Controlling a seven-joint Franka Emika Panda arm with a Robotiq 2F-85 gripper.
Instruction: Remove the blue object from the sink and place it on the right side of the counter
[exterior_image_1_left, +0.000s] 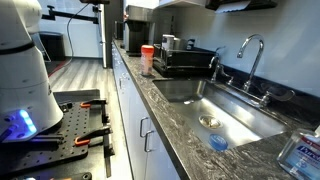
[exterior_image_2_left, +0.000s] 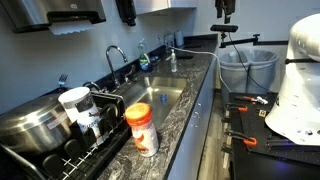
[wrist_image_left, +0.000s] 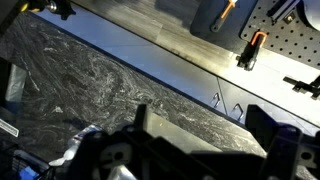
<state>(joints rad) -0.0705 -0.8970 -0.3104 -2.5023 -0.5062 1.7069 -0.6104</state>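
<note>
The blue object (exterior_image_1_left: 218, 143) is a small round light-blue item lying in the sink (exterior_image_1_left: 235, 110) near the drain, toward the front edge. The sink's drain (exterior_image_1_left: 208, 121) is bare. The sink also shows in an exterior view (exterior_image_2_left: 160, 95); the blue object shows there too. My gripper (wrist_image_left: 200, 140) appears in the wrist view and one exterior view. It hovers over the veined counter (wrist_image_left: 90, 80) with its fingers wide apart and nothing between them.
A clear bottle with a blue-and-white label (exterior_image_1_left: 300, 150) stands at the counter's near end. An orange-lidded jar (exterior_image_2_left: 142, 128), a dish rack (exterior_image_1_left: 185, 62) and the faucet (exterior_image_1_left: 250, 55) stand around the sink. White drawers with bar handles (wrist_image_left: 225, 100) are below.
</note>
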